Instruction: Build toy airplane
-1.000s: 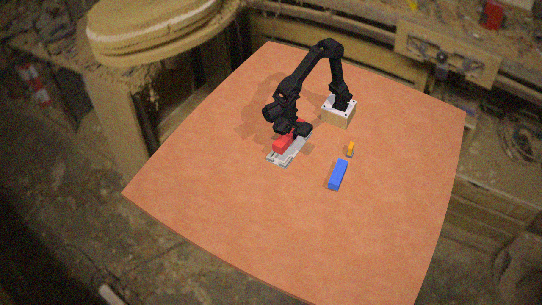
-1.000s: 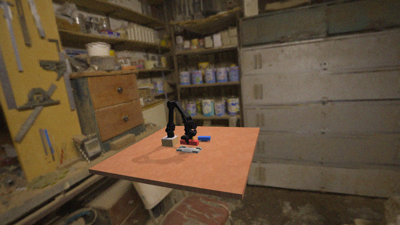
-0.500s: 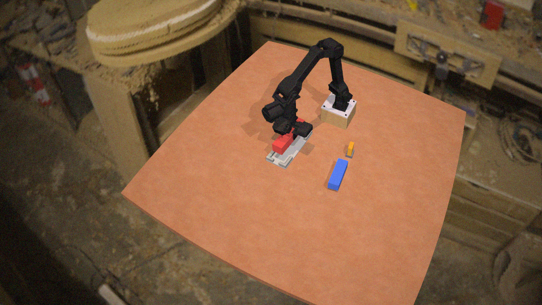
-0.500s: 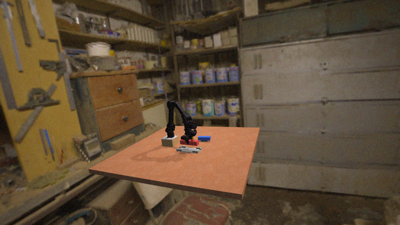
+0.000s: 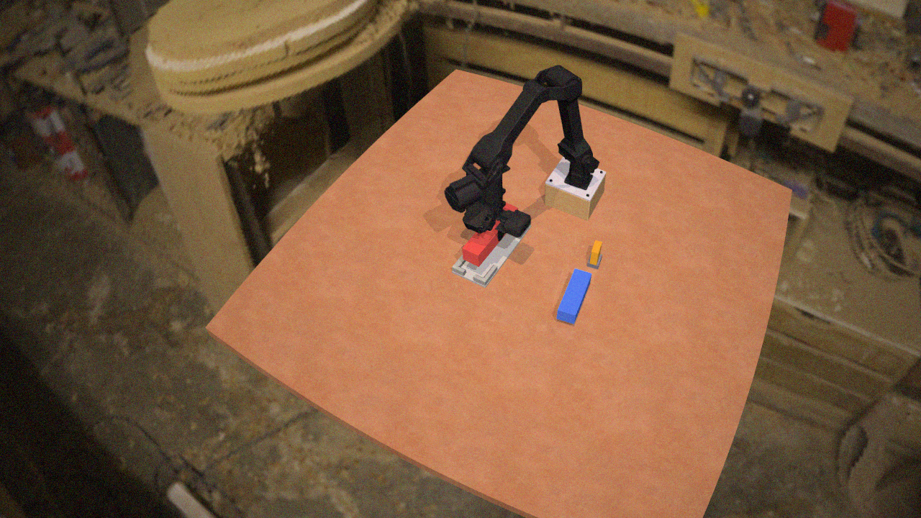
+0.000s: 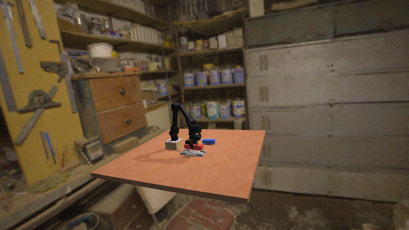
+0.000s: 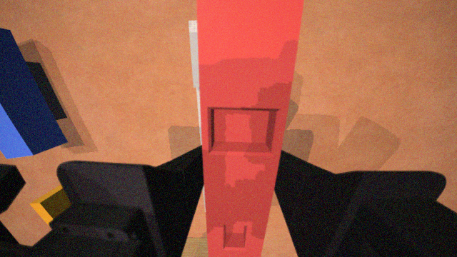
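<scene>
- At the far left from overhead, on to the jig [image 5: 505, 252] [image 6: 193, 153] [image 7: 193, 57]: apparently not yet filled. Shows along only one side of the load in the wrist view, so perhaps off centre; could catch a raised corner wall if lowered that way.
- Just over it, level or nearly so, to the fuselage [image 5: 479, 247] [image 6: 197, 147] [image 7: 250, 71]: seems held a little above the cradle, not seated. Could land with one end propped on a wall if slightly twisted, or drop askew if freed too soon.
- Next, to the gripper [image 5: 491, 233] [image 6: 191, 145] [image 7: 238, 148]: clenched on the fuselage, across its sides near the wing socket [image 7: 243, 130]. Could knock a jig wall with the fingertips on the way down, or drag the body back up if opened unevenly.
- Further right, to the blue wing [image 5: 575, 293] [image 6: 208, 141] [image 7: 21, 89]: lying on the table, well apart from the jig. Could perch on the socket's rim later if gripped askew.
- Farthest right, to the yellow tail fin [image 5: 596, 251] [image 6: 196, 142] [image 7: 44, 210]: small, upright, near the wing. Could topple from a brush while reaching for either part, or miss the small tail socket [image 7: 234, 237].
</scene>
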You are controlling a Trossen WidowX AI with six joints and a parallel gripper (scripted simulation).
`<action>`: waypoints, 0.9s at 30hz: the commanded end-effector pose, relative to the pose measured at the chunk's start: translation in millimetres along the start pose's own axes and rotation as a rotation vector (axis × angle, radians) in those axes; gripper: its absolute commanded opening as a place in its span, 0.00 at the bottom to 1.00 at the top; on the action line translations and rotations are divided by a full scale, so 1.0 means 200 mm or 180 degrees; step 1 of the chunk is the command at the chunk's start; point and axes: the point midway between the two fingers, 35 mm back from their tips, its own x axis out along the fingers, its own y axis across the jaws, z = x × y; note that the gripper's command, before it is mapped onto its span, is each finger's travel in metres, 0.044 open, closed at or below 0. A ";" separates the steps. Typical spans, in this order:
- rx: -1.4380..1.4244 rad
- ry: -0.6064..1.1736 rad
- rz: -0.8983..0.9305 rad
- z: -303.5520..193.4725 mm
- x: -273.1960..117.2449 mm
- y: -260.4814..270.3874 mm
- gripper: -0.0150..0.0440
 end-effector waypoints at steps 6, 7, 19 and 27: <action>-0.0016 -0.0007 -0.0016 0.00 0.07 -0.01 0.59; -0.0016 -0.0007 -0.0016 0.00 0.07 -0.01 0.59; -0.0001 0.0004 0.0001 0.00 0.13 0.00 0.57; -0.0001 0.0004 0.0001 0.00 0.13 0.00 0.41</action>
